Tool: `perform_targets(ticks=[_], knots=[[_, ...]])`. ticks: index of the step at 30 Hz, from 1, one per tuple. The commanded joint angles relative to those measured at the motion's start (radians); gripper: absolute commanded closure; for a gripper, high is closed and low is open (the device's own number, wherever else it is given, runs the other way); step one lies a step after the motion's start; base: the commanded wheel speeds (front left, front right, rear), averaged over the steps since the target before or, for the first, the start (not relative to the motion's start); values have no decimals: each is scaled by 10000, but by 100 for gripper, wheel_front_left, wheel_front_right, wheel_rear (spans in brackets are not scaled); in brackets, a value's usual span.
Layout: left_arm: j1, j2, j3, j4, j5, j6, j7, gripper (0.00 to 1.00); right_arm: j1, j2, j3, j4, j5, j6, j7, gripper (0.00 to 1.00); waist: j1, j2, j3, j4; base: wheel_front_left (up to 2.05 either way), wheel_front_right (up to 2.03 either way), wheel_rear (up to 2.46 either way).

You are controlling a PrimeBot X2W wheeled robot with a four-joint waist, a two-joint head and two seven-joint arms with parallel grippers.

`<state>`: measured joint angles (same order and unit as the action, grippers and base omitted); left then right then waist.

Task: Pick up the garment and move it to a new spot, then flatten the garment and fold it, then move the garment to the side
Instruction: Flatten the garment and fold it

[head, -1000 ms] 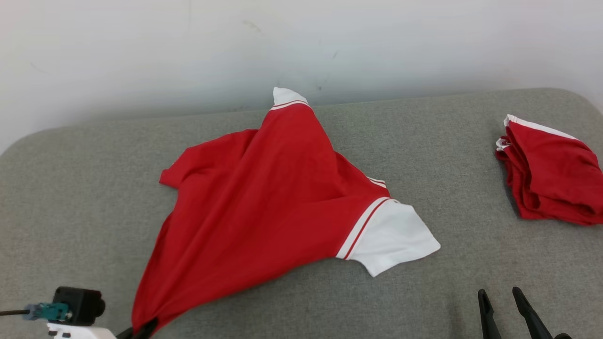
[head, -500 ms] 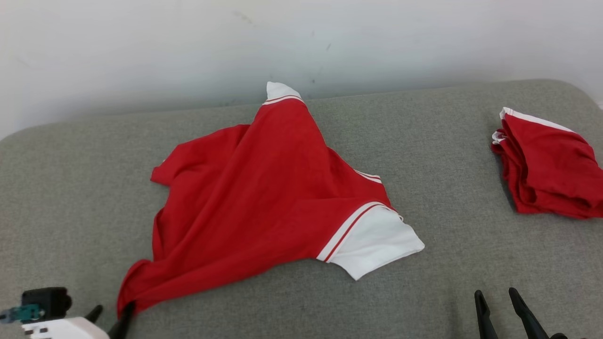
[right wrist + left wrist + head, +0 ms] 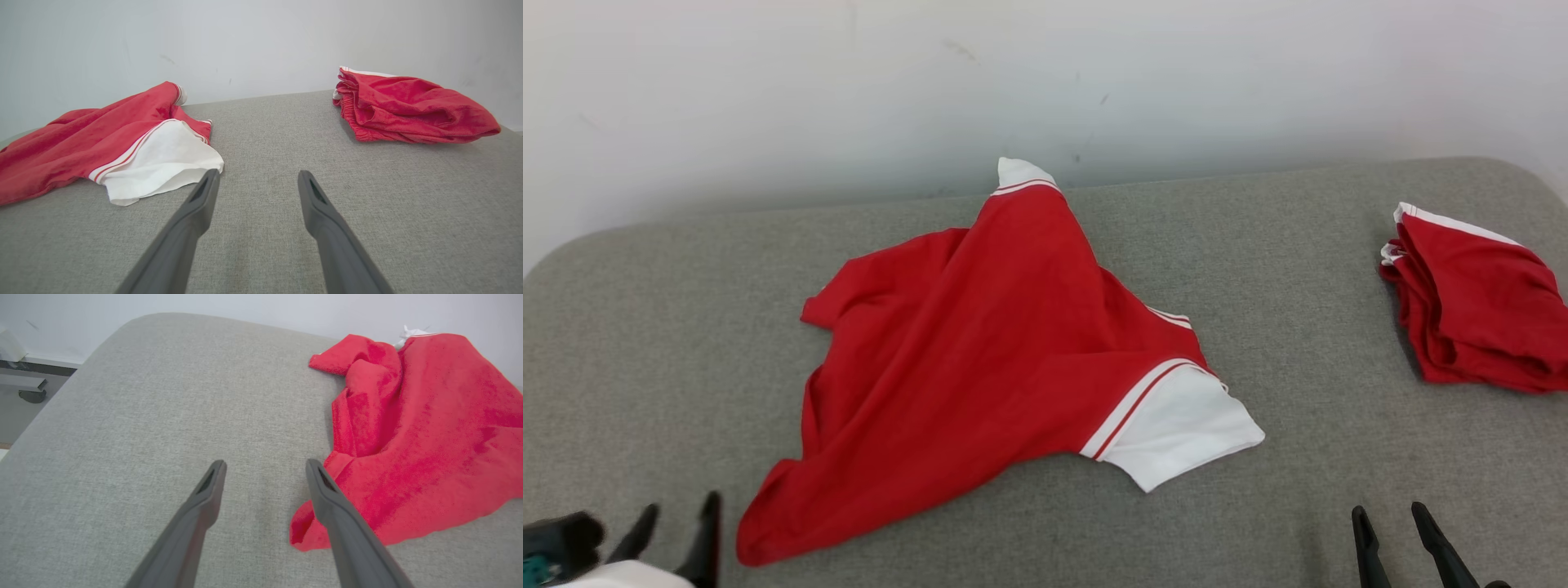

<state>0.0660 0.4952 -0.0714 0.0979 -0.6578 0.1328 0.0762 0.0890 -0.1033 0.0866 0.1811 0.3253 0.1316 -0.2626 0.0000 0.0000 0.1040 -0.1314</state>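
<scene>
A red garment (image 3: pixel 988 359) with white sleeves lies crumpled and partly spread in the middle of the grey padded surface (image 3: pixel 1298 457). Its near-left corner (image 3: pixel 760 539) rests on the surface, just right of my left gripper (image 3: pixel 678 518). That gripper stands open and empty at the lower left. In the left wrist view the open gripper (image 3: pixel 265 467) has its right finger next to the garment's corner (image 3: pixel 306 533), not holding it. My right gripper (image 3: pixel 1392 523) is open and empty at the lower right, apart from the white sleeve (image 3: pixel 159 163).
A second red garment (image 3: pixel 1478 310), folded into a bundle, lies at the far right of the surface and shows as a red bundle (image 3: pixel 408 108) in the right wrist view. A pale wall (image 3: pixel 1045 82) runs behind the surface. Bare grey fabric lies between the two garments.
My left gripper has opened and let go of the garment's near-left corner, which dropped onto the surface. The gripper drew back to the left. The head camera shifted slightly.
</scene>
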Motion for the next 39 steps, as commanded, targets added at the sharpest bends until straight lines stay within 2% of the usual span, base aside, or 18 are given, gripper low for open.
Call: perform_targets(ticks=[1, 9, 14, 21, 28, 35, 38, 39], knots=[[-71, -84, -153, -213, 166, -41, -110, 0, 73, -100, 3, -12, -1, -22, -26, 0, 0, 0, -16, -7, 0, 0, 0], [-1285, -889, -2017, -1492, 1167, -405, 22, 0, -205, -140, 194, -45, -10, -22, -26, 0, 0, 0, 107, -468, 0, 0, 0], [-2307, -1700, -3340, -1303, 1600, -852, 278, 0, -330, -85, 202, -118, -41, -22, -26, 0, 0, 0, 345, -1044, 0, 0, 0], [-3639, -2569, -4883, 14, 2312, -1647, 349, 0, -550, 88, 199, -164, 18, -22, -26, 0, 0, 0, 786, -1877, 0, 0, 0], [-4825, -3159, -5951, 1758, 3121, -2118, 86, 0, -758, 281, 293, -134, 87, -22, -26, 0, 0, 0, 1170, -2490, 0, 0, 0], [-5681, -3283, -6353, 3736, 3877, -1910, -284, 0, -878, 395, 396, -79, 109, -22, -26, 0, 0, 0, 1280, -2907, 0, 0, 0], [-5974, -3148, -6615, 4448, 4307, -1848, -527, 0, -870, 425, 389, -73, 105, -22, -26, 0, 0, 0, 1293, -2980, 0, 0, 0], [-5961, -3173, -6617, 4683, 4277, -1832, -581, 28, -853, 432, 378, -71, 100, -22, -26, 0, 0, 0, 1289, -2988, 0, 0, 0]])
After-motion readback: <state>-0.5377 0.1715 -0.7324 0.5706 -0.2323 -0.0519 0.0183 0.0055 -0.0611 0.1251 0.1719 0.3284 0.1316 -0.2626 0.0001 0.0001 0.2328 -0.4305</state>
